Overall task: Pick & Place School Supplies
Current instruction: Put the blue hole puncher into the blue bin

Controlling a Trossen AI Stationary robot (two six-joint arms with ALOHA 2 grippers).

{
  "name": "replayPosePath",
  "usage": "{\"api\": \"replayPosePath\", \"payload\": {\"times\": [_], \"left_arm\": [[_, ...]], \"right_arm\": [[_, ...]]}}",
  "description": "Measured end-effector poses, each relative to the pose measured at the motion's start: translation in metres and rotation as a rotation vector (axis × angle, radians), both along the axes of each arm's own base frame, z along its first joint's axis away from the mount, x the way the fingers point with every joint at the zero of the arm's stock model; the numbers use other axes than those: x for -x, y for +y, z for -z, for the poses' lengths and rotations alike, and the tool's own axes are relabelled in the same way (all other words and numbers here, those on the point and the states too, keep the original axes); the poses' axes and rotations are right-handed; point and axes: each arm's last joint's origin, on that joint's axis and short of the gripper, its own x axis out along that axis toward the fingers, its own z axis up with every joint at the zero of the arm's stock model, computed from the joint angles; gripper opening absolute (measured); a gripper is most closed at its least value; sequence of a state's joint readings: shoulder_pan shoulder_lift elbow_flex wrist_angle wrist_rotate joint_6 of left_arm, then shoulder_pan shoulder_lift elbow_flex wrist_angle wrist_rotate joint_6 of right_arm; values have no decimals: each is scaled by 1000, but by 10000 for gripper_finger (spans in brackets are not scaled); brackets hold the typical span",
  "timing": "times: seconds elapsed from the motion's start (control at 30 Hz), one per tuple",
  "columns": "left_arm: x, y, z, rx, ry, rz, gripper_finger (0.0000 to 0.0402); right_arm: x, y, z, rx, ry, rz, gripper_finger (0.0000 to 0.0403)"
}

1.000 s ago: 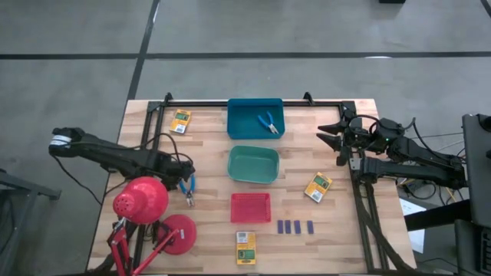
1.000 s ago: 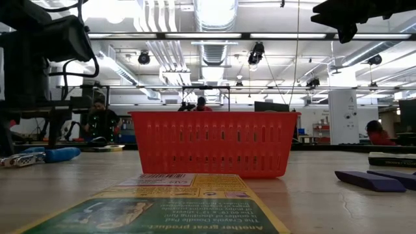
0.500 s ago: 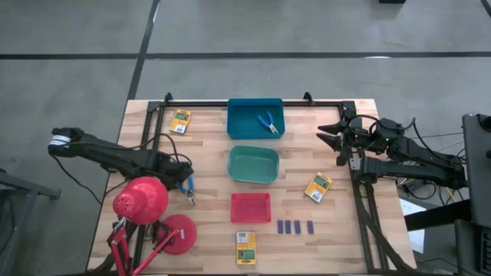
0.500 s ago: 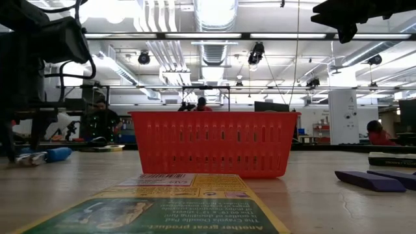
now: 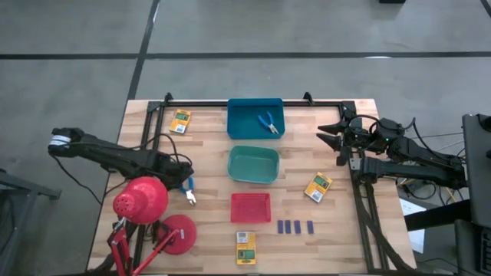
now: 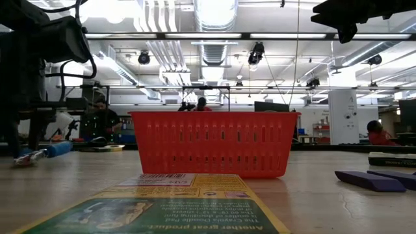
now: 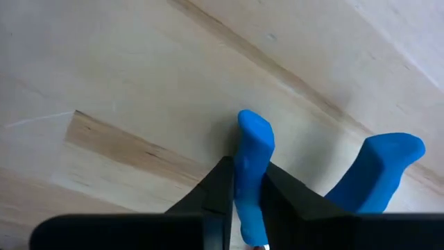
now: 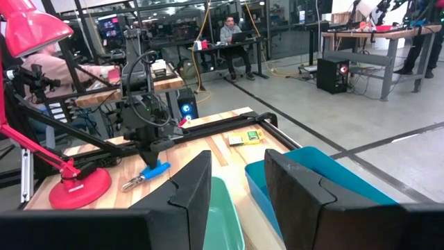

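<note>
Blue handles told you where the grip sat: the left gripper (image 7: 244, 201) had its jaws pinching one handle of the pliers (image 5: 189, 190) near the left edge of the surface (image 5: 337, 222), just beside the red lamp (image 5: 142, 201). The other handle stuck out free to one side, so the hold was off-centre. To do this step well, you would want to lift straight up and slowly, since the tool could swing about the pinched handle, and keep clear of the lamp on the way out. A low carry toward the trays would likely limit any swing.

The right gripper (image 8: 236, 184) waited over the right edge near the far corner, jaws spread with nothing between them.

Of the three trays down the middle of the surface, the blue tray (image 5: 239, 123) by the far edge already held a second pair of pliers (image 5: 268, 123). The green tray (image 5: 253, 165) next to it looked bare, and so did the red tray (image 5: 251, 207) nearest the front edge.

Three boxes lay loose: a left box (image 5: 180, 121) by the far left corner, a right box (image 5: 318, 186) toward the right edge, and a front box (image 5: 245, 248) at the front edge. Four blocks (image 5: 295, 227) sat in a row just right of the red tray.
</note>
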State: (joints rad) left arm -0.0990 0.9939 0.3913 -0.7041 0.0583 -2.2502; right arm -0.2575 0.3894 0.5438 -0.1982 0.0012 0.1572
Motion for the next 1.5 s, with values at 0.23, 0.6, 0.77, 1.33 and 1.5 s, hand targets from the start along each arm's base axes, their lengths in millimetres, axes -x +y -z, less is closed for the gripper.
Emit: {"api": "replayPosePath", "payload": {"times": [0.23, 0.6, 0.77, 1.33, 1.5], "left_arm": [[-3, 4, -15, -135, -75, 31, 51], [-9, 13, -64, -528, -251, 101, 55], [-16, 16, -96, -758, -309, 198, 55], [-53, 33, -144, -1208, -361, 376, 55], [-68, 52, -145, -1188, -369, 457, 55]], "right_arm": [[0, 0, 0, 0, 0, 0, 128], [0, 0, 0, 0, 0, 0, 128], [0, 0, 0, 0, 0, 0, 128], [0, 0, 0, -1, 2, 0, 128], [0, 0, 0, -1, 2, 0, 128]]}}
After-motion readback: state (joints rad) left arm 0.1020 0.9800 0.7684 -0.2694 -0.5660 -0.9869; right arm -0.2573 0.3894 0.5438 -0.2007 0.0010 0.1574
